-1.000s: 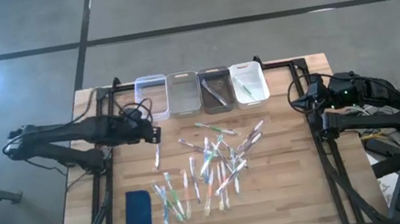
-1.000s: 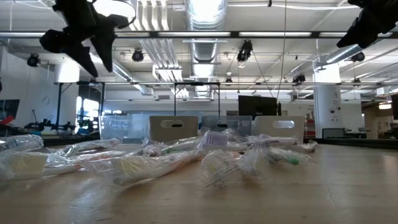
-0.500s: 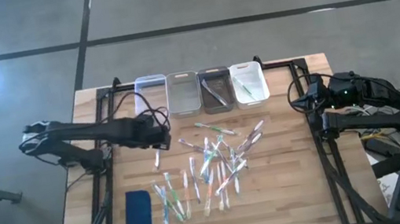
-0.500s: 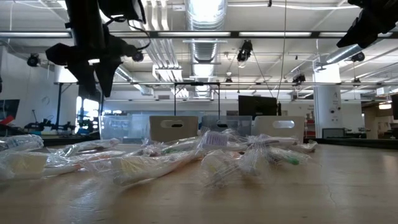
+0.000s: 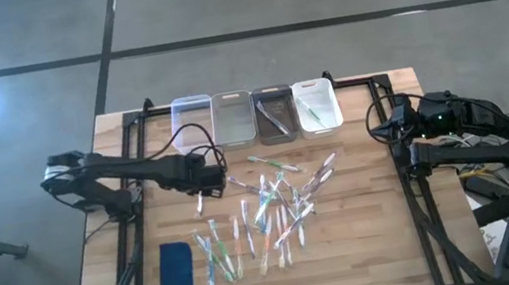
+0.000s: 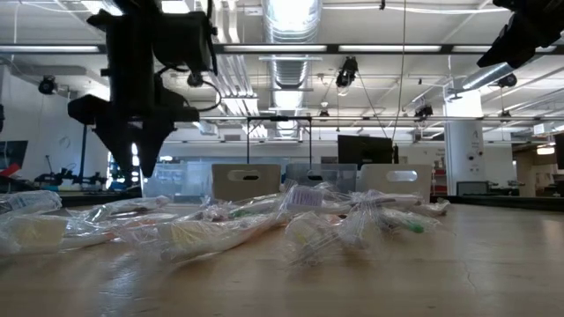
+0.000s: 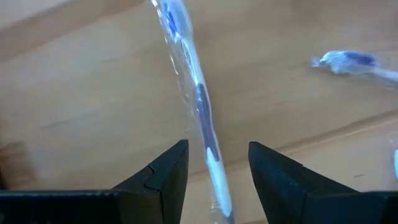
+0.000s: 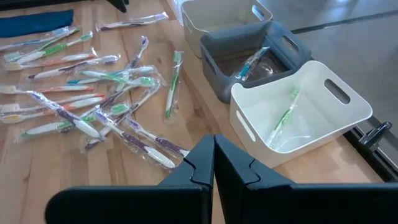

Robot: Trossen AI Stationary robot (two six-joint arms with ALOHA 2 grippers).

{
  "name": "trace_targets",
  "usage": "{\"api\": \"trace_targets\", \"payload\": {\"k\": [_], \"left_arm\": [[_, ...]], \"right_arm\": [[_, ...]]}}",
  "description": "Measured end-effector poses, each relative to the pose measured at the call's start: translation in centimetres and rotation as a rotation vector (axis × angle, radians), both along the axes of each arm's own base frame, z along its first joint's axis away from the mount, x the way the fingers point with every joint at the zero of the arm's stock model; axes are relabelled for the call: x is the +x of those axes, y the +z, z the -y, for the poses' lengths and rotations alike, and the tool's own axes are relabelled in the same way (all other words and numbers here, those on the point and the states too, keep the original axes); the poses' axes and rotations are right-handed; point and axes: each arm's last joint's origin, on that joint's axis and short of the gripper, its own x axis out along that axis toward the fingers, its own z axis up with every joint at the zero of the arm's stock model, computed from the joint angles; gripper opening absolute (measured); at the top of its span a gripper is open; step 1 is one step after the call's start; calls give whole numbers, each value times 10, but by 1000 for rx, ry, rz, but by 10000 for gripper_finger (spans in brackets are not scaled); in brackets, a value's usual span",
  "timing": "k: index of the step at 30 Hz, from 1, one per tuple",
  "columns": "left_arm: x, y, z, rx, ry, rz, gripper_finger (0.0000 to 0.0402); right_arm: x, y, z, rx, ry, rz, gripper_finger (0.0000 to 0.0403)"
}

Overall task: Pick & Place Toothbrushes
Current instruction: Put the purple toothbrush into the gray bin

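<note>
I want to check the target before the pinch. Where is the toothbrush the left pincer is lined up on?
In the high view the wrapped purple toothbrush lies alone at the pile's left edge, under the left pincer, whose open fingers straddle it.

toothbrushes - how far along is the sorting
Done: the dark bin and the white bin each hold a brush. In hand: the left gripper, open, straddles a wrapped toothbrush, not gripped. Left: the pile on the table; right gripper parked shut.

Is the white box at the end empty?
No. The white bin holds one green toothbrush lying inside it, seen in the right wrist view; the rest of its floor looks bare.
</note>
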Motion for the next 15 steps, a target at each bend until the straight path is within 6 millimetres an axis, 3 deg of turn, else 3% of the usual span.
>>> {"api": "trace_targets", "payload": {"k": [15], "left_arm": [[-8, -42, -2, -58, 37, 56, 172]], "right_arm": [[0, 0, 0, 0, 0, 0, 8]]}}
